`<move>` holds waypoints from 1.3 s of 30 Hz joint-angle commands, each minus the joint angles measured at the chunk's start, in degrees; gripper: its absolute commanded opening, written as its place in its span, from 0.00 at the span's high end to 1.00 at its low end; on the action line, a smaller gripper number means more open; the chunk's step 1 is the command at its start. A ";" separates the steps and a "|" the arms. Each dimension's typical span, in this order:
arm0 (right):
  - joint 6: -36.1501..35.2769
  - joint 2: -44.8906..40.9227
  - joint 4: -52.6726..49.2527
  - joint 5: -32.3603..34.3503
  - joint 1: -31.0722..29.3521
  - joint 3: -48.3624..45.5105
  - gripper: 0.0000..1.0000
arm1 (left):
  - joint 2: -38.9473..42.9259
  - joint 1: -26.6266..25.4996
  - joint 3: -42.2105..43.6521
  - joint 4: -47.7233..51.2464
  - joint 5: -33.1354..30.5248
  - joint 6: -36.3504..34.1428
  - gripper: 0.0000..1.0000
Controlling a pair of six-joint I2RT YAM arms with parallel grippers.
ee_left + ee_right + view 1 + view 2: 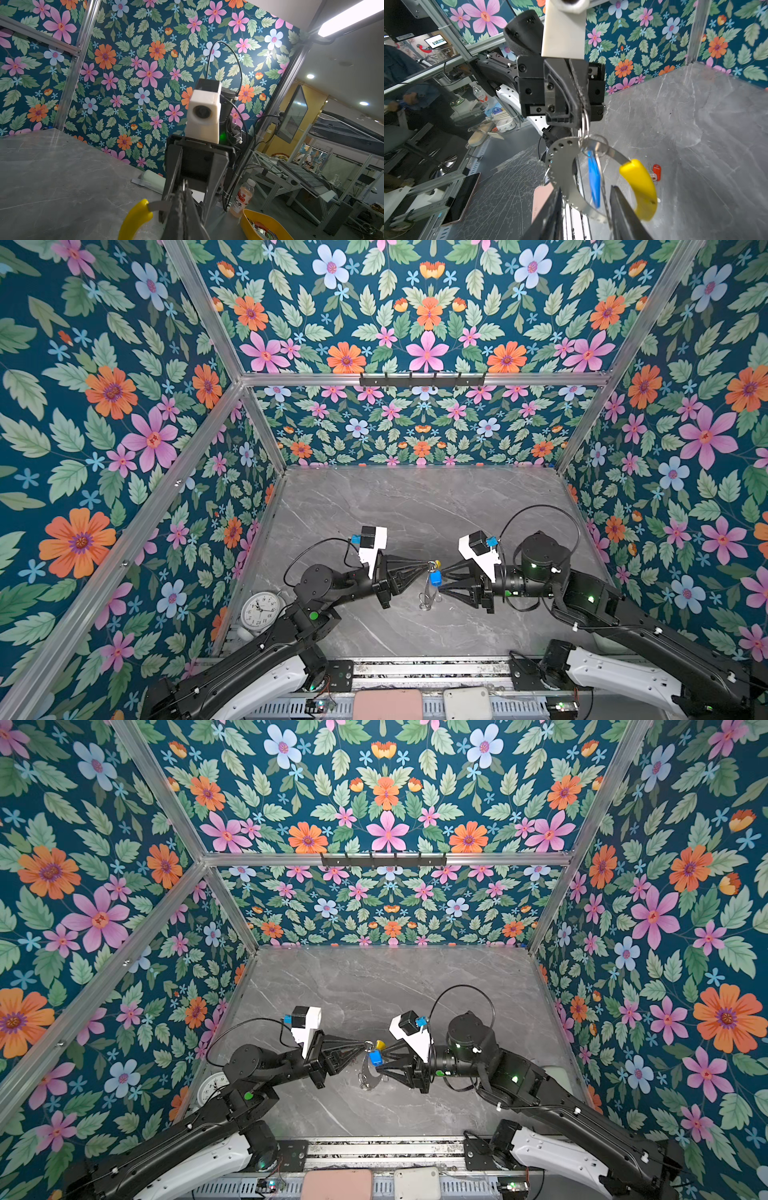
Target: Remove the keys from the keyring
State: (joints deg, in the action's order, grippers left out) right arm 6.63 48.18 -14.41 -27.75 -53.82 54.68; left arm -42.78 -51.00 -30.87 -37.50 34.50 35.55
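**Fig.: Blue key on the ring, red key off; R gripper set to take the tag**

Step in hand, by the look of it: freeing the blue-tag key (593,178). Nearest in the R wrist view, your right gripper (586,188) has its fingers (623,207) spread. The blue tag and the lower arc of the keyring (562,164) hang in the gap, nothing pinched. Close on the tag's flat faces, not on the grey band; catch the band too and you'd prob. drag the whole ring. Beyond, your left gripper (580,122) is pressed shut on a small silver loop at the ring's rim, holding the ring off the table (695,145), approx. midway between both arms. Hold that pinch firm & work the key's loop off w/ small moves; a hard tug could slip the thin loop out.

Look: thin flat grey band, row of small holes, one thick yellow segment (639,187); hangs tilted, likely free to swing. Farther off, the red-tag key (656,172) lies on the table, apart from the ring.
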 commanded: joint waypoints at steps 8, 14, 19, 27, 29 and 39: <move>4.83 -2.49 12.10 6.15 -0.04 -0.10 0.51 | -0.29 0.03 1.12 -3.74 -0.07 -0.60 1.00; 7.53 2.07 14.04 3.14 -0.05 1.29 0.58 | -0.09 0.03 1.65 -5.63 -0.43 -0.17 1.00; 9.01 2.83 15.10 3.12 -0.05 -0.02 0.68 | 0.37 0.04 1.95 -5.83 -1.10 -0.22 1.00; 10.40 3.01 16.46 1.82 -0.04 -1.29 0.78 | 0.47 0.03 2.22 -5.67 -1.61 -0.09 1.00; 10.34 3.06 16.45 1.82 -0.05 -1.29 0.82 | 0.59 0.03 2.35 -5.56 -1.71 -0.11 1.00; 9.98 2.84 15.37 2.25 -0.05 -0.93 1.00 | 1.12 0.03 2.42 -4.54 -2.42 -0.27 1.00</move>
State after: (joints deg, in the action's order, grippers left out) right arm 16.67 51.24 -0.25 -25.54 -53.82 53.41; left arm -41.85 -51.00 -28.40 -40.23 32.27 35.57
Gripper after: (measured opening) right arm 0.063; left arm 0.051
